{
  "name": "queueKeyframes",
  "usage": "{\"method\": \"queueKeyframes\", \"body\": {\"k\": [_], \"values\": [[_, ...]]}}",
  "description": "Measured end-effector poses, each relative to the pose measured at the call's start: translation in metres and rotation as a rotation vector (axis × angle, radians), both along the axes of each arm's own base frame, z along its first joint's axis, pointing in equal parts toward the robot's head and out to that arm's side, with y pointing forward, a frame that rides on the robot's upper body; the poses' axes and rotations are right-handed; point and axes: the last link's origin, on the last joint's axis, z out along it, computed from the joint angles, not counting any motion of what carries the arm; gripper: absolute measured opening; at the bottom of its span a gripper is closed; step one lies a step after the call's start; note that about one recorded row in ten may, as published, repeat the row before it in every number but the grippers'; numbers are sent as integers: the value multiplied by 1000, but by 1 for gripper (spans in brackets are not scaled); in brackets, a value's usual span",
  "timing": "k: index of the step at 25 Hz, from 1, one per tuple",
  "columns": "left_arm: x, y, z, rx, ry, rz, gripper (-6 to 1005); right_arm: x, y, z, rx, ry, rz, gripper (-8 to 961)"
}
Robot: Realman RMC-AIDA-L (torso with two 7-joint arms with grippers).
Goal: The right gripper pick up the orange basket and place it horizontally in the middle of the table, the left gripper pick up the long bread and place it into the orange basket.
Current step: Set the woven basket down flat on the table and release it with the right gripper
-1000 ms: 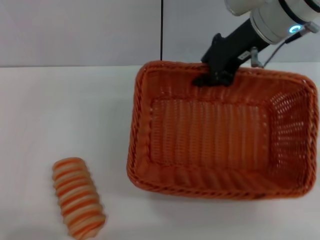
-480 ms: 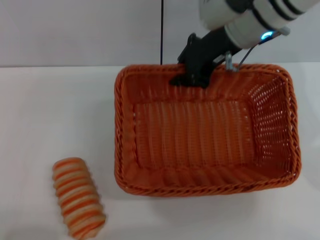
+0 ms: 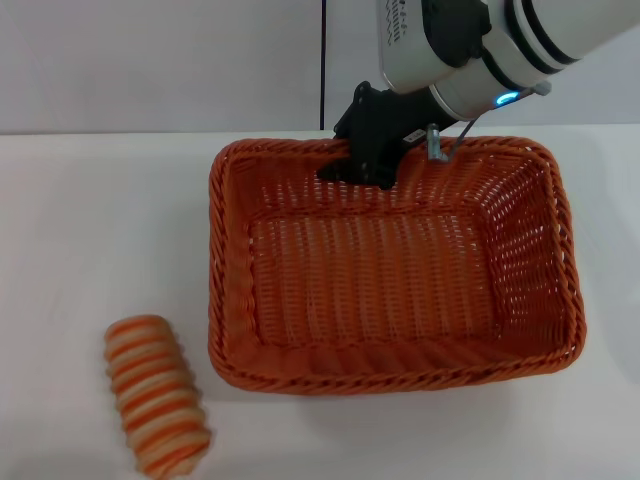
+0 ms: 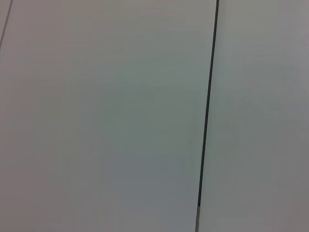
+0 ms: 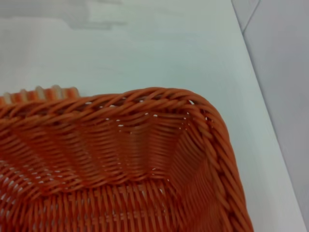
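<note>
Right pincer point(image 3: 360, 165) clamping orange basket point(image 3: 390, 370) far rim

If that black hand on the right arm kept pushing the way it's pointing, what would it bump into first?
The right hand, gripping the orange basket's far rim, points down and toward the robot's left. Going on, it would probably meet the basket's woven floor first, though depth is hard to judge.

Right tool point(image 3: 352, 168) sits at the far rim of the orange basket point(image 3: 390, 270), w/ basket spreading out in front of tool on the table point(image 3: 90, 230). Long bread point(image 3: 156, 393) lies on table well fwd and left of tool, just beside basket's near-left corner, not touching.
</note>
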Motion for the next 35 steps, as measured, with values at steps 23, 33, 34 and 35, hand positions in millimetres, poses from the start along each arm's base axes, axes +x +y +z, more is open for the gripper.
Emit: {"method": "queueKeyframes", "body": {"k": [23, 33, 34, 35], "values": [[7, 20, -8, -67, 6, -58, 655, 16, -1, -19, 54, 46, 82, 174], [7, 23, -8, -69, 3, -57, 655, 10, 3, -18, 82, 83, 89, 420], [7, 23, -8, -69, 3, -57, 655, 10, 3, -19, 85, 85, 89, 442], [8, 28, -8, -76, 5, -59, 655, 10, 3, -19, 90, 87, 88, 464]]}}
